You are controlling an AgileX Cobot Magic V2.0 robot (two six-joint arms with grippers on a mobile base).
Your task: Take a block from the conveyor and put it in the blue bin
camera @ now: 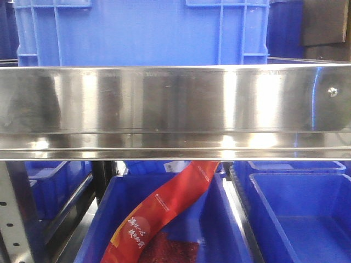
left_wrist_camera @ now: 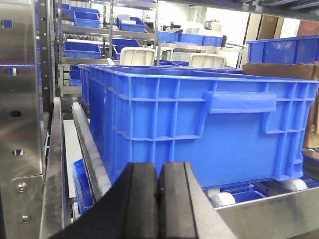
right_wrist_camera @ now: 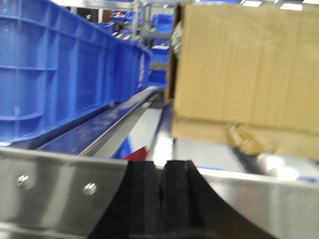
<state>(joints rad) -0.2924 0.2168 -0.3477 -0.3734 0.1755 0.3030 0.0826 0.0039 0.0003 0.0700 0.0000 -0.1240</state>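
On the left, the left gripper [left_wrist_camera: 158, 209] has its two black pads pressed together with nothing between them. A big blue plastic bin with ribbed walls [left_wrist_camera: 199, 129] sits on white rollers just past it. On the right, the right gripper [right_wrist_camera: 160, 199] is squeezed tight and empty too, near a brown cardboard box [right_wrist_camera: 244, 74]. No block or grey belt shows anywhere, so I think the job has not started: finding, grabbing and dropping are all left.
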